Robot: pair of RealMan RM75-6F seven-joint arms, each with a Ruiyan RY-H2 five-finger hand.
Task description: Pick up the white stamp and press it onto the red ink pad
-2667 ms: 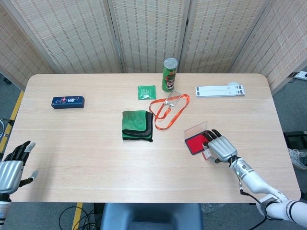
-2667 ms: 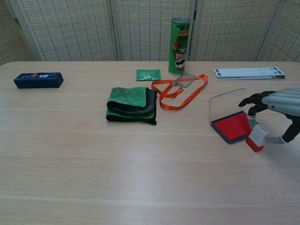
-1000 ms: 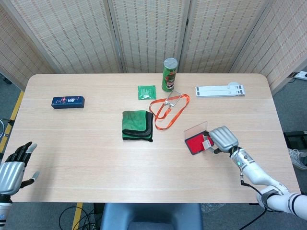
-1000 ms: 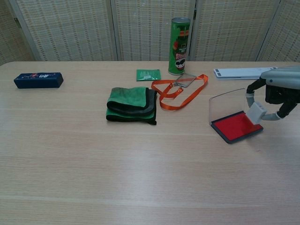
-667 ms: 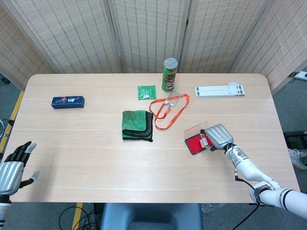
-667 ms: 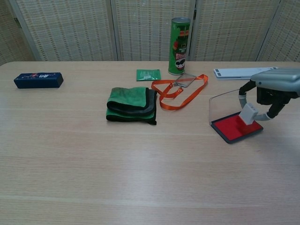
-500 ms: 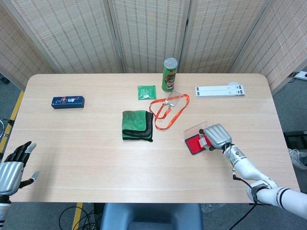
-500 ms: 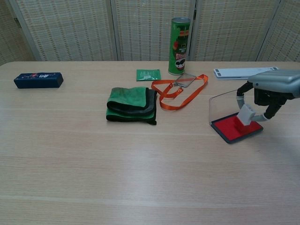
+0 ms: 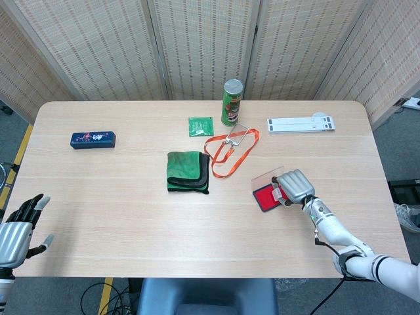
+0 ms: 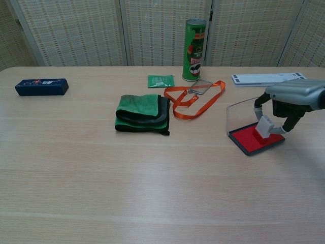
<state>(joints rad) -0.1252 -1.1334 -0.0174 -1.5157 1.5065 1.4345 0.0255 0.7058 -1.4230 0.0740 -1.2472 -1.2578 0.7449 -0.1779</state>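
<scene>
The right robot hand [image 10: 287, 104] grasps the white stamp [image 10: 264, 125] between thumb and fingers [image 10: 260, 100], and the stamp's red face sits on or just at the red ink pad [image 10: 252, 137]; contact looks likely in the chest view, though whether full pressure is applied cannot be confirmed. In the head view, the pad [image 9: 266, 196] lies on the tabletop [image 9: 131, 197] at about 4 o'clock from the green cloth [image 9: 188, 171], with its clear lid [image 10: 239, 114] standing open at the pad's 12 o'clock edge. The left robot hand [image 9: 16, 233] hangs off the tabletop's 8 o'clock corner, fingers spread, holding nothing. Assessment of handling: the stamp appears to be a small, rigid plastic block, light, with smooth sides that could slip under a loose pinch; the sound place to hold is on the white upper body, opposite sides, well clear of the inked red face. The pad's tray looks shallow and light, so an off-centre push may tilt or slide it, and the upright lid is thin and close to the fingers. Elsewhere: an orange lanyard [image 10: 190, 101], a green can [image 10: 194, 42], a blue box [image 10: 41, 86], a green packet [image 10: 160, 81] and a white strip [image 10: 266, 79] lie well apart from the work.
</scene>
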